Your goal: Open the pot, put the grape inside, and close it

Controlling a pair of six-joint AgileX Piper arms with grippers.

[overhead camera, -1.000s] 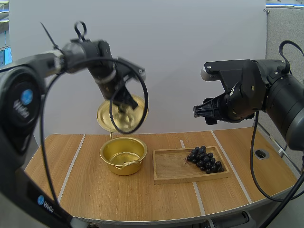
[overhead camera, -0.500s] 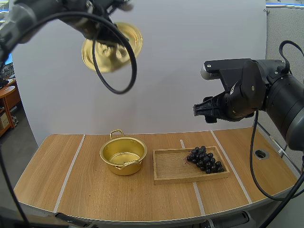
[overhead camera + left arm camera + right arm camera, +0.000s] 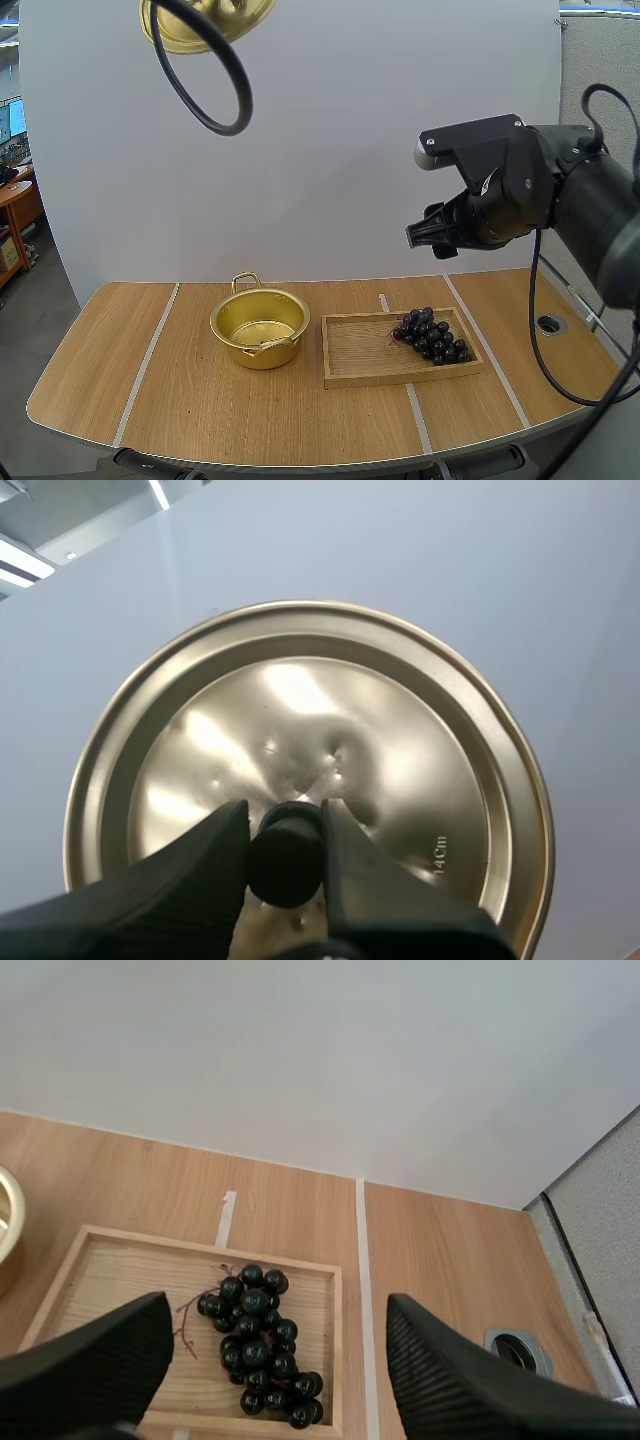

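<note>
High view, upper left of the frame: the gold lid point(image 3: 258, 12) hangs far above the table point(image 3: 200, 400), tilted and partly cut by the top edge. My left gripper point(image 3: 283, 818) has it by the black knob point(image 3: 285, 865), fingers pressed snugly on either side.

Centre left, the pot point(image 3: 262, 352) sits open and empty. Just right of it lies the tray point(image 3: 360, 350), with the grapes point(image 3: 432, 336) at its right end.

Upper right, my right gripper point(image 3: 278, 1310) hangs well above the tray, fingers spread wide and holding nothing. Its wrist view looks down on the bunch.

I judge the step in hand is picking up the grapes. To do it well, I would come straight down, centre the fingers over the thick of the bunch, and close gently on the cluster rather than the stem.

The tray's right rim lies close to the grapes, so a finger could catch it. The space above tray and pot is open, and the lid is well clear of that path.
</note>
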